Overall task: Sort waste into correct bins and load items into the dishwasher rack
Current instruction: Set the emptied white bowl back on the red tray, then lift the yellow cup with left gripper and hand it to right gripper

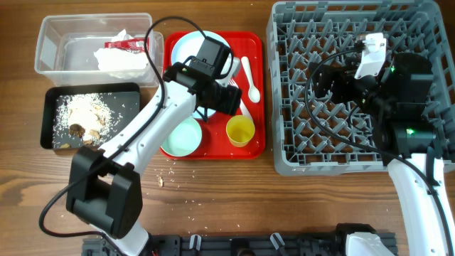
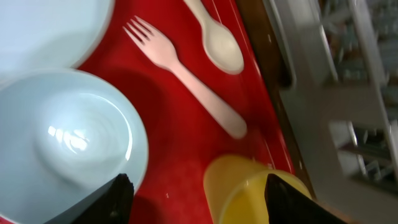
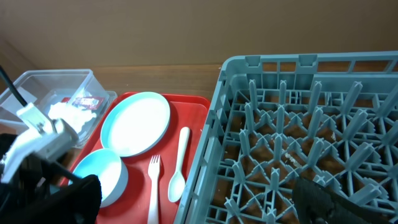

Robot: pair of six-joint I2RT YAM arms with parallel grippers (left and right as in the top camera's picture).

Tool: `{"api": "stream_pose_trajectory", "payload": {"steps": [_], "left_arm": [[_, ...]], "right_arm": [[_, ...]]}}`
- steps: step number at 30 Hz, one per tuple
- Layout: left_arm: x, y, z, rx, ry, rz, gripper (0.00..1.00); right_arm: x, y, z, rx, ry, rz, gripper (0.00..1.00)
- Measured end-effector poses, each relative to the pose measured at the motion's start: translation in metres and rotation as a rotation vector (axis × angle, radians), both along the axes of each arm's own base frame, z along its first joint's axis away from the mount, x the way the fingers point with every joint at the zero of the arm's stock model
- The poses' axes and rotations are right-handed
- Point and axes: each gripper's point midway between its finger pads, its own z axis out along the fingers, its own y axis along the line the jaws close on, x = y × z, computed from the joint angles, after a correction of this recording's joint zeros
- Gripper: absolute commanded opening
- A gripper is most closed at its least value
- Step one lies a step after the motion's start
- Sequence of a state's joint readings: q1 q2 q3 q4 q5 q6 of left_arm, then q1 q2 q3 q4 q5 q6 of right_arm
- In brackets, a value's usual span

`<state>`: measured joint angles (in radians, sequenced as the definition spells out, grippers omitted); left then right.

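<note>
My left gripper (image 1: 227, 99) (image 2: 202, 202) is open low over the red tray, and the small yellow cup (image 1: 240, 131) (image 2: 249, 190) stands between its fingers, close to the right one. A pale blue bowl (image 2: 68, 137) (image 3: 102, 177) lies beside its left finger, and another bowl (image 1: 183, 135) sits at the tray's front left. The plate (image 1: 186, 50) (image 3: 134, 121), white fork (image 2: 186, 78) (image 3: 153, 186) and spoon (image 1: 250, 78) (image 2: 217, 40) (image 3: 179, 165) lie on the tray. My right gripper (image 1: 330, 84) (image 3: 202, 202) is open and empty above the grey dishwasher rack (image 1: 426, 158) (image 3: 261, 68).
The clear tub (image 1: 50, 43) (image 3: 37, 84) holds the crumpled napkin (image 1: 124, 60) and red sachet (image 1: 126, 45). The black tray (image 1: 128, 92) holds rice and brown scraps (image 1: 85, 117). The red tray (image 1: 256, 146) lies between the bins and the rack. Loose grains (image 1: 170, 171) dot the table.
</note>
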<state>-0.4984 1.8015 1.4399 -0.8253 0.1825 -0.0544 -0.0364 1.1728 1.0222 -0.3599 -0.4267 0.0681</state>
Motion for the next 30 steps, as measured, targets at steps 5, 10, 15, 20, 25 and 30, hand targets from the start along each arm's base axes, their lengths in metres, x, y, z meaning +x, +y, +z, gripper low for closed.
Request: {"api": "stream_pose_trajectory", "payload": {"steps": [5,10,15,20,25,30], "left_arm": [[-0.026,-0.009,-0.018,0.01,0.088,-0.143,0.6],[-0.035,-0.008,-0.046,0.042,0.155,-0.18,0.04],[-0.019,-0.022,-0.042,-0.022,0.096,-0.175,0.04],[0.028,-0.044,0.044,-0.471,0.038,-0.19,0.04],[0.055,0.009,0.104,-0.844,0.056,-0.158,0.04],[0.046,0.01,0.132,-1.003,0.067,-0.245,0.04]], "right_arm": [[0.0,0.0,0.0,0.012,0.006,-0.006,1.0],[0.0,0.0,0.0,0.018,0.01,-0.01,1.0],[-0.002,0.001,-0.003,0.061,0.045,-0.026,1.0],[0.02,0.049,0.0,0.219,-0.015,0.245,1.0],[0.026,0.084,-0.018,0.359,-0.026,0.536,1.0],[0.018,0.123,-0.013,0.433,-0.08,0.755,1.0]]}}
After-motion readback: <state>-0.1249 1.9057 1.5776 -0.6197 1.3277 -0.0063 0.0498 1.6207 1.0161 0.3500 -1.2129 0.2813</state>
